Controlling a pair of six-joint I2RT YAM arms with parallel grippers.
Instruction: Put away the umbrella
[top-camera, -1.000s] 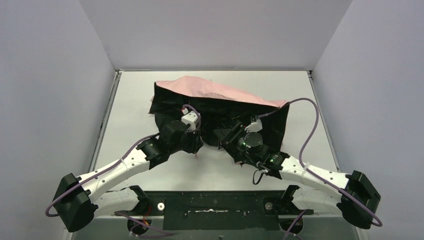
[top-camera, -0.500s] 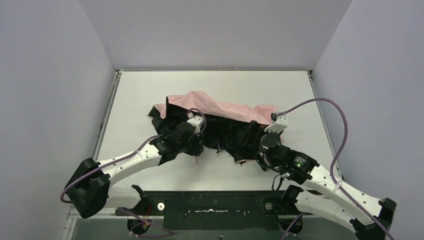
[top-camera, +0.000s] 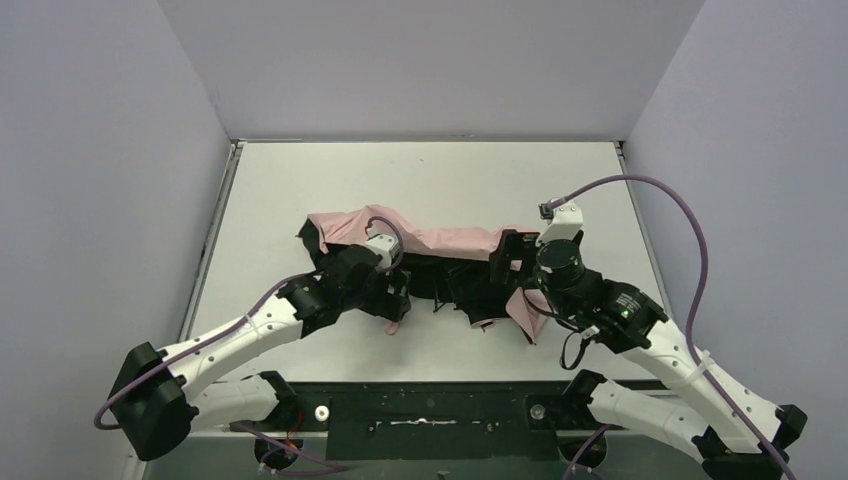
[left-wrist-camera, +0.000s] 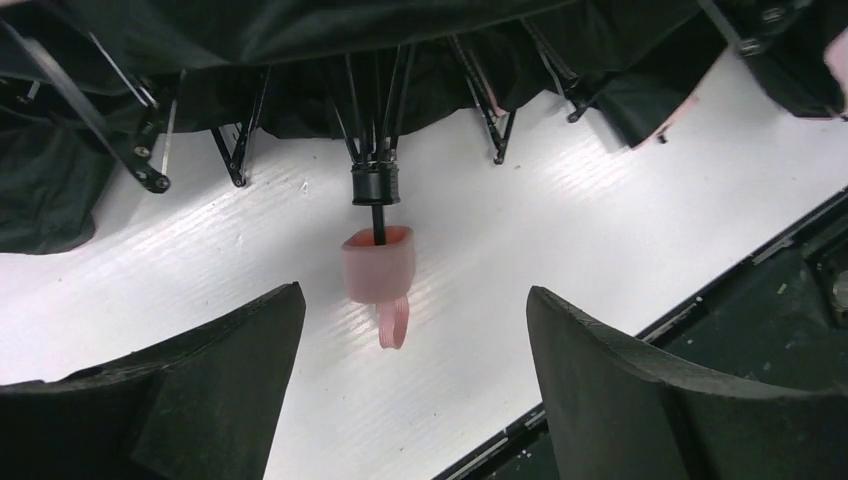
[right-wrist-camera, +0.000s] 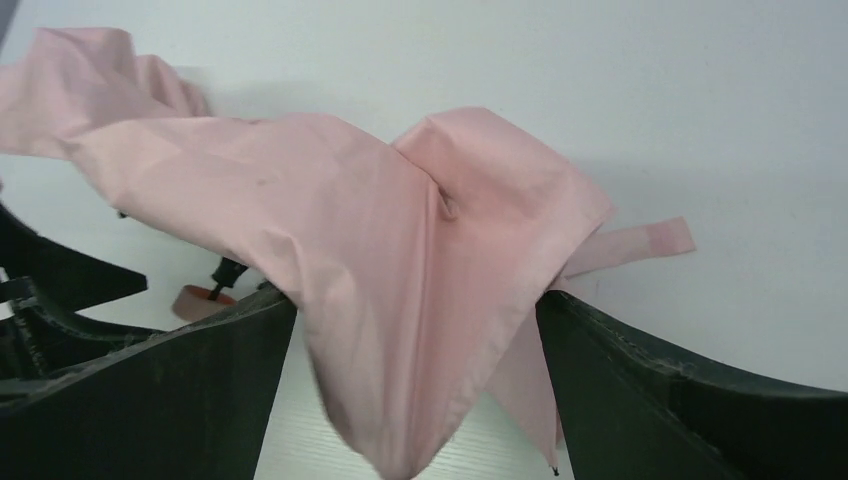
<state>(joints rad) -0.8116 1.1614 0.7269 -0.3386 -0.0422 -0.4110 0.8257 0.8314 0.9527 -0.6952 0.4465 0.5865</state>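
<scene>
A half-collapsed compact umbrella (top-camera: 440, 245), pale pink outside and black inside, lies mid white surface (top-camera: 300, 190). My left tool (left-wrist-camera: 412, 295) gapes empty before its rigid pink handle (left-wrist-camera: 378, 265), probably the firmest hold. My right tool (right-wrist-camera: 415, 300) gapes too, with the limp, light canopy (right-wrist-camera: 400, 230) drooping ungripped between its fingers.

The umbrella (top-camera: 440, 240) is pale pink outside and black inside, both plain. Its ribs (left-wrist-camera: 375, 100) and shaft (left-wrist-camera: 378, 220) are black; the handle (left-wrist-camera: 378, 265) and strap (left-wrist-camera: 392, 325) are pink. The table (top-camera: 420, 180) is white. The left arm (top-camera: 240, 340) and right arm (top-camera: 680, 385) are white with black joints and purple cables (top-camera: 680, 230). The walls (top-camera: 100, 150) are pale grey.
</scene>
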